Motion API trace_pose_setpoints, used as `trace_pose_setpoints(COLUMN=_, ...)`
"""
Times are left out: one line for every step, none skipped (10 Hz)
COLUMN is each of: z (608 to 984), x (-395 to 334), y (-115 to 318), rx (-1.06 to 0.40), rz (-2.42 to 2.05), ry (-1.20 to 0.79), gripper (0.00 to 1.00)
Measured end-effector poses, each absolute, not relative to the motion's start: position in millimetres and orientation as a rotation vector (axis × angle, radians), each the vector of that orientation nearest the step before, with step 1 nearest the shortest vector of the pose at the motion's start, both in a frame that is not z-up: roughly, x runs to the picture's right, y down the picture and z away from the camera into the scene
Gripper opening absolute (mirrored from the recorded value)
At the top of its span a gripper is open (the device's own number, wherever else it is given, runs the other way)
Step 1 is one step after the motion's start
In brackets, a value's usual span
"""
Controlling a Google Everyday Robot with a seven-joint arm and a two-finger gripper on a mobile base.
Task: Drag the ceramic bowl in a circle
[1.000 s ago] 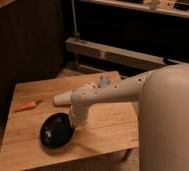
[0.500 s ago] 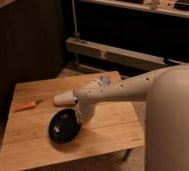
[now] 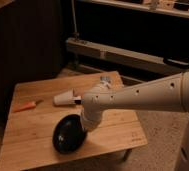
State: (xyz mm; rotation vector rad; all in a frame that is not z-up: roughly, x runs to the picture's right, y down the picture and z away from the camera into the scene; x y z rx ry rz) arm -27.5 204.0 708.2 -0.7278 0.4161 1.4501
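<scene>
The ceramic bowl (image 3: 69,133) is a glossy black round bowl held above the front part of the wooden table (image 3: 33,100). It looks tilted, with its right rim raised. My gripper (image 3: 86,124) reaches down from the pale arm (image 3: 138,97) to the bowl's right rim and appears to hold it. The fingertips are hidden by the wrist and the bowl.
A small white cup (image 3: 64,98) lies on its side near the table's middle. An orange carrot-like item (image 3: 26,106) lies at the left. A small bluish object (image 3: 106,80) sits at the back right. The table's front edge is close to the bowl.
The bowl and gripper have moved a little to the right and toward the table's front edge; the bowl has tipped up more on its right side.
</scene>
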Motion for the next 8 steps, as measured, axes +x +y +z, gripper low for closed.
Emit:
trace_pose_setpoints(z=714.9, x=-23.7, y=223.4, rx=-0.746, rz=1.439, ry=0.458, gripper=0.00)
trace_pose_setpoints(z=718.9, x=-19.4, y=237.0, rx=-0.758, rz=1.436, ry=0.484, gripper=0.00)
trace_pose_setpoints(z=722.0, x=-15.0, y=251.0, rx=-0.772, rz=1.428, ry=0.507, gripper=0.00)
trace_pose_setpoints(z=722.8, x=-14.6, y=261.5, rx=-0.793, rz=1.417, ry=0.523, gripper=0.00)
trace_pose_setpoints(z=717.4, x=-25.0, y=270.2, rx=-0.831, rz=1.378, ry=0.515, gripper=0.00)
trace_pose_setpoints(z=711.5, x=-33.5, y=275.8, rx=-0.855, rz=1.342, ry=0.506, gripper=0.00)
trace_pose_setpoints(z=704.8, x=-48.3, y=282.8, rx=-0.883, rz=1.284, ry=0.494, gripper=0.00)
trace_pose_setpoints(z=700.5, x=-74.4, y=288.5, rx=-0.915, rz=1.214, ry=0.474, gripper=0.00)
